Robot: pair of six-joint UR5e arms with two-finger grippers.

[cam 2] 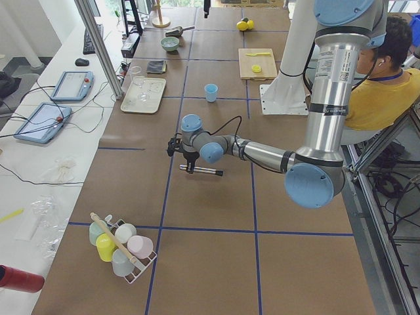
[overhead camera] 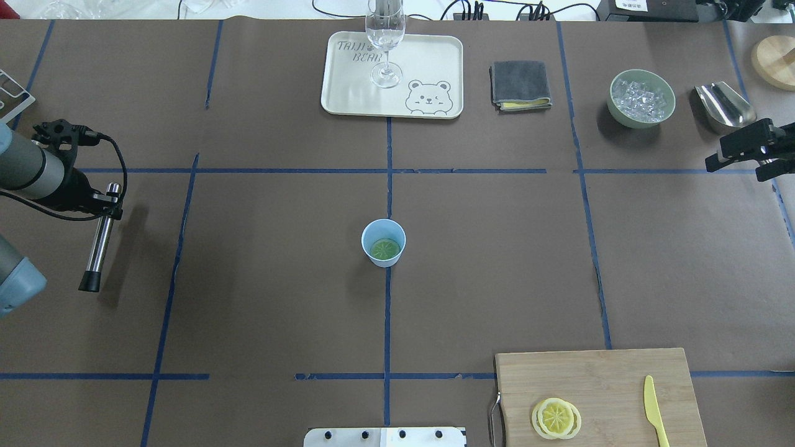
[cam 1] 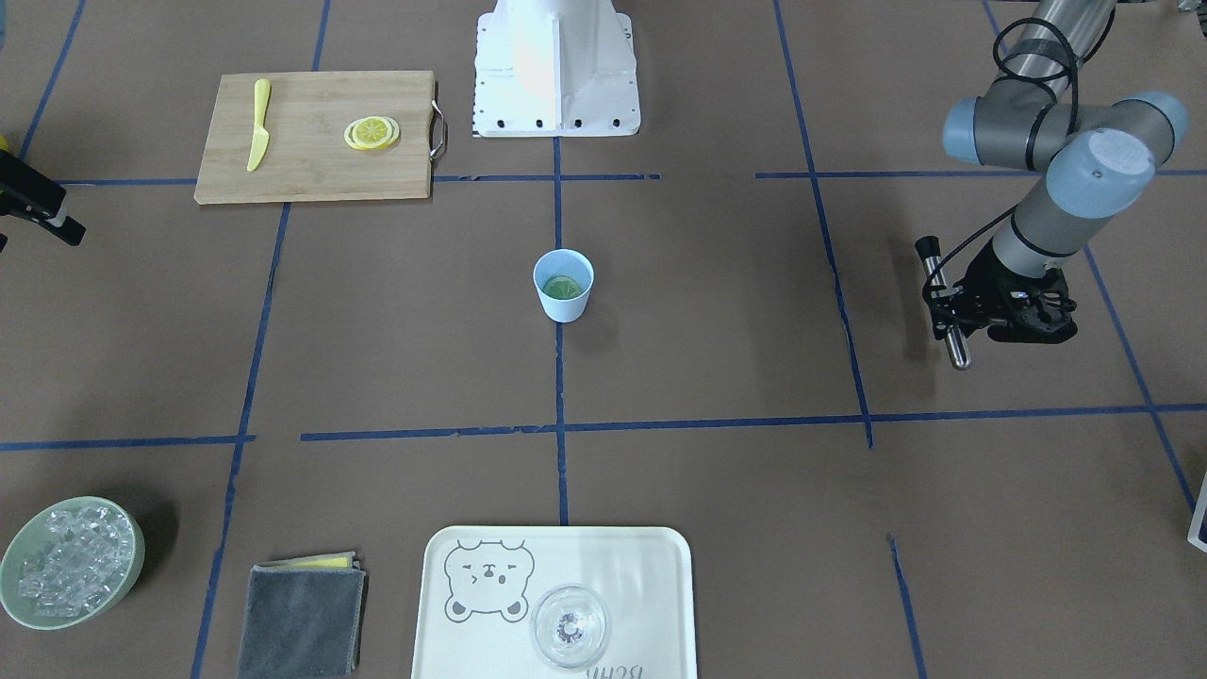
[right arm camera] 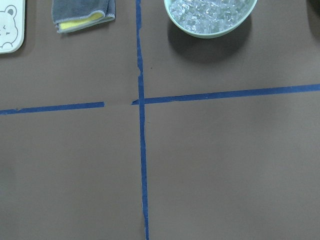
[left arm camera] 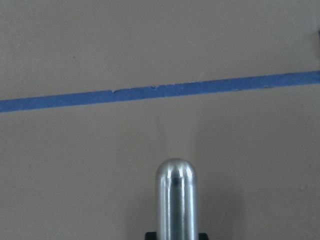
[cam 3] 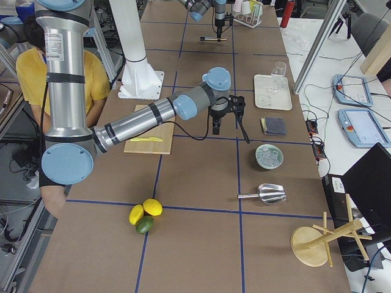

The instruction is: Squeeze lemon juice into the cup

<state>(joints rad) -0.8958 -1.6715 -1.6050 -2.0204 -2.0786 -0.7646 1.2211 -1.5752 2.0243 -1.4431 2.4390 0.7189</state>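
Note:
The light-blue cup [overhead camera: 384, 259] stands upright at the middle of the table, on a blue tape line. A lemon slice [overhead camera: 384, 249] lies flat inside it and looks greenish; it also shows in the front view [cam 1: 563, 287]. Two more lemon slices [overhead camera: 556, 418] lie overlapped on the cutting board. My left gripper [overhead camera: 105, 208] is far to the cup's left, shut on a metal rod [overhead camera: 98, 248] that it holds above the table. My right gripper [overhead camera: 714, 156] is at the far right edge, its fingers apart and empty.
A wooden cutting board [overhead camera: 608, 379] with a yellow plastic knife [overhead camera: 652, 410] lies near right. At the far side are a bear tray [overhead camera: 348, 93] with a clear glass [overhead camera: 385, 37], a grey cloth [overhead camera: 520, 84], a green bowl of ice [overhead camera: 641, 98] and a metal scoop [overhead camera: 723, 105].

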